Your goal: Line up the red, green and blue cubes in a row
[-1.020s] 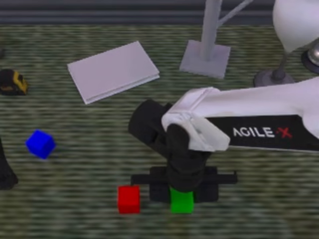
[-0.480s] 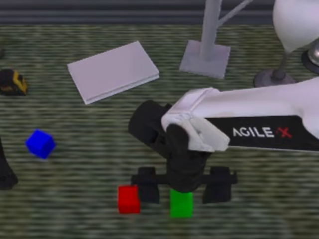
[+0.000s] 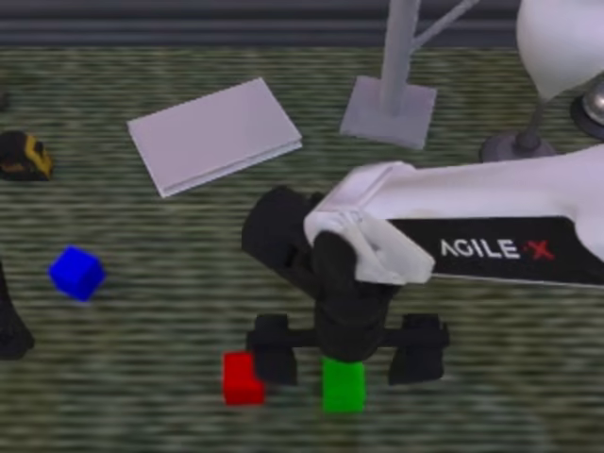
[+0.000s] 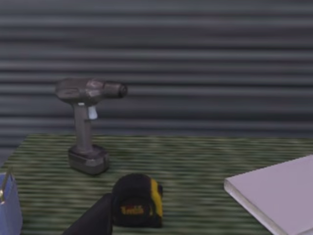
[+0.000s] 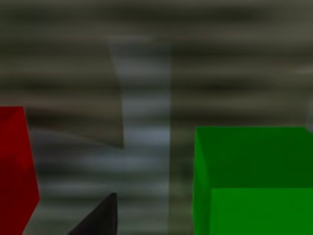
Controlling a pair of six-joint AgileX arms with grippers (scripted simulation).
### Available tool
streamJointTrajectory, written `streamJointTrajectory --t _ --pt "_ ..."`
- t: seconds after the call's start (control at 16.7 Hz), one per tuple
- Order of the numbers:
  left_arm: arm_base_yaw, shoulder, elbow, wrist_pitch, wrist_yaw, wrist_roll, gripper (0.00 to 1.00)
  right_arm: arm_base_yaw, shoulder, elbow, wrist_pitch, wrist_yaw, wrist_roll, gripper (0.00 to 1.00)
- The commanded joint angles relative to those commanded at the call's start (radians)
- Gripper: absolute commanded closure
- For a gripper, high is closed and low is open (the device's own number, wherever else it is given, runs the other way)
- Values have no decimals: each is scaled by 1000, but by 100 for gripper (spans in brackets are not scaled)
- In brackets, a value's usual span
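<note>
The green cube (image 3: 343,385) rests on the table (image 3: 170,321) near the front edge, with the red cube (image 3: 242,378) just beside it to the left, a small gap between them. The blue cube (image 3: 76,273) sits well apart at the left. The right gripper (image 3: 345,354) hangs over the green cube, fingers spread wide, gripping nothing. The left arm is parked at the left edge.

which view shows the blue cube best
The top view: the blue cube sits whole and unblocked near the table's left side, far from the red cube and green cube. Neither wrist view shows it.
</note>
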Motion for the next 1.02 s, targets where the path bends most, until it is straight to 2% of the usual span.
streamJointTrajectory --t 0.36,0.72,0.84,1.02 --pt "0 0 0 0 0 0 0 7 -78 123 -211 -1 0 0" --pt "0 0 0 0 0 0 0 3 -87 135 -228 -1 -2 0" --pt "-3 28 27 -18 2 7 0 -10 -117 112 -213 12 -19 0" --pt "-12 141 128 -88 4 36 0 -63 -242 23 -154 53 -84 0"
